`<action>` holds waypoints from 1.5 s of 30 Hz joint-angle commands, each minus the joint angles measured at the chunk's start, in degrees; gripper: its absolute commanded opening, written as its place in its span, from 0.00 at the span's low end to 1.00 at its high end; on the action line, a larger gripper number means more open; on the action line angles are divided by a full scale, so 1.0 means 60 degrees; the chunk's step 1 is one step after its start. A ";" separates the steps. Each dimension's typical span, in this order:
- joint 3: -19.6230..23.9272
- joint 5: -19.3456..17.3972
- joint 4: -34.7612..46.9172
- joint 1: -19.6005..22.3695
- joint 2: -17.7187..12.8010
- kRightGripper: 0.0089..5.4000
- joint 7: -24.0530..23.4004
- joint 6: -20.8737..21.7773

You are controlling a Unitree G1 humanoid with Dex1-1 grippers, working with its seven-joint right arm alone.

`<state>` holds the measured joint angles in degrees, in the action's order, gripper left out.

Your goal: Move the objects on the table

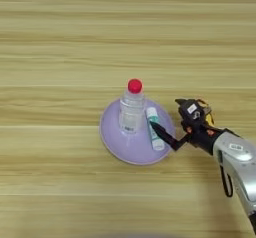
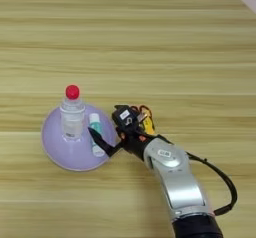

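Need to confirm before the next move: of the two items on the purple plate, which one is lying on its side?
The white-and-green tube, flat on the purple plate on the side toward the hand. The clear bottle with the red cap stands upright beside it.

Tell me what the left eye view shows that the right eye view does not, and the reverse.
Only the left eye view: more bare table left of the purple plate.

Only the right eye view: the whole silver forearm down to its black base, the looping cable, and the table's far right corner.

Both: the bottle standing on the plate, the white-and-green tube lying beside it, and the right gripper at the tube.
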<state>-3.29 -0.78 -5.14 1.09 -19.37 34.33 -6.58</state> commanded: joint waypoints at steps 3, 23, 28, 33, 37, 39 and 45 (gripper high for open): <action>-0.0253 -0.0032 0.0454 0.0325 0.0196 0.99 -0.0203 0.0312; -0.0790 0.0291 -0.0481 0.1173 0.1010 0.99 -0.0736 0.0458; -0.0885 0.0352 -0.0751 0.1408 0.1169 0.99 -0.0851 0.0520; -0.0962 0.0408 -0.1084 0.1606 0.1298 0.99 -0.0907 0.0607; -0.1032 0.0430 -0.1367 0.1772 0.1449 0.99 -0.0928 0.0695; -0.1042 0.0444 -0.1550 0.1914 0.1526 0.99 -0.0965 0.0718; -0.0972 0.0454 -0.2075 0.2287 0.1634 0.99 -0.1072 0.0863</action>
<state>-9.76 2.00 -18.81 10.30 -9.63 29.10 -3.40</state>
